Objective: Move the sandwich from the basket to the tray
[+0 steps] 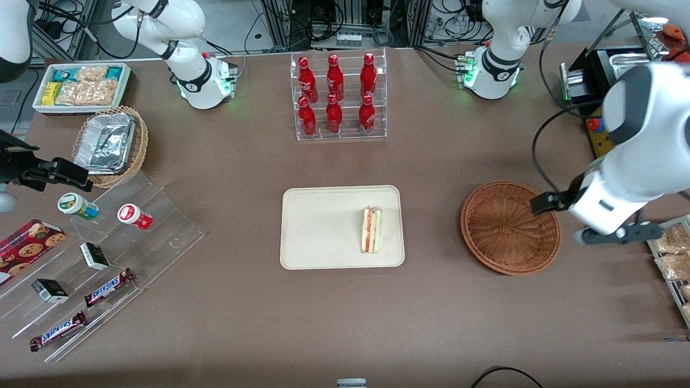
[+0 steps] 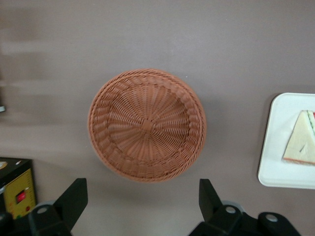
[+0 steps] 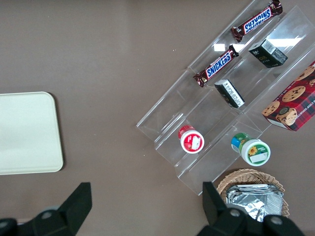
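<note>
The sandwich [image 1: 371,230] lies on the cream-white tray [image 1: 318,226], near the tray edge closest to the basket. It also shows in the left wrist view [image 2: 301,145] on the tray [image 2: 280,167]. The reddish-brown wicker basket [image 1: 509,226] stands beside the tray, toward the working arm's end, and has nothing in it [image 2: 146,125]. My left gripper [image 1: 585,221] hangs high above the table at the basket's rim, on the working arm's side. It is open and holds nothing [image 2: 142,189]. The tray's bare end shows in the right wrist view [image 3: 24,132].
A clear rack of red bottles [image 1: 340,97] stands farther from the camera than the tray. Acrylic steps with snacks [image 1: 102,253], a tan basket with a foil container [image 1: 110,143] and a white snack bin [image 1: 81,86] lie toward the parked arm's end. A yellow box [image 2: 19,194] is near the basket.
</note>
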Controlling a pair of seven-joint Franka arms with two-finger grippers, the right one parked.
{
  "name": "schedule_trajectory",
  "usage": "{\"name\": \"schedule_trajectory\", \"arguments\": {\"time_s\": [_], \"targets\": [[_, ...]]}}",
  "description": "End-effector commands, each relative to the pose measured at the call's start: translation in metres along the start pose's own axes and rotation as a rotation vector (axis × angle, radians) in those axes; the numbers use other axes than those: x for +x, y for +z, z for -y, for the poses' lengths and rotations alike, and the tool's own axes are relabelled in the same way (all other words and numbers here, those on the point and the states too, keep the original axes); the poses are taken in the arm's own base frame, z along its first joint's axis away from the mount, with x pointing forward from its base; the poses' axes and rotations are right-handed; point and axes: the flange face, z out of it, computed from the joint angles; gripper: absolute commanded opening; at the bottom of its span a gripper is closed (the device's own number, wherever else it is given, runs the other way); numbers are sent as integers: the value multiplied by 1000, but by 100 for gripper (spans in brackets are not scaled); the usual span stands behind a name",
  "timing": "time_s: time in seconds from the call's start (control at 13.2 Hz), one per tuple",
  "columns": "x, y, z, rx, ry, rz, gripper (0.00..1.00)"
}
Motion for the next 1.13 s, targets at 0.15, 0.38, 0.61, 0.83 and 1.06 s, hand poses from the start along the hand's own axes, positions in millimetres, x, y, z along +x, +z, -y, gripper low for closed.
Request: {"name": "schedule_trajectory", "arguments": {"time_s": [0.15, 0.38, 0.61, 0.83, 1.06], "targets": [[-39, -29, 32, -17, 54, 8, 100], [-57, -50, 53, -20, 33, 6, 100], [-69, -66, 71, -23, 70, -6, 100], [-78, -73, 82, -24, 56, 7, 100], [-77, -61, 85, -22, 89, 24, 100]]}}
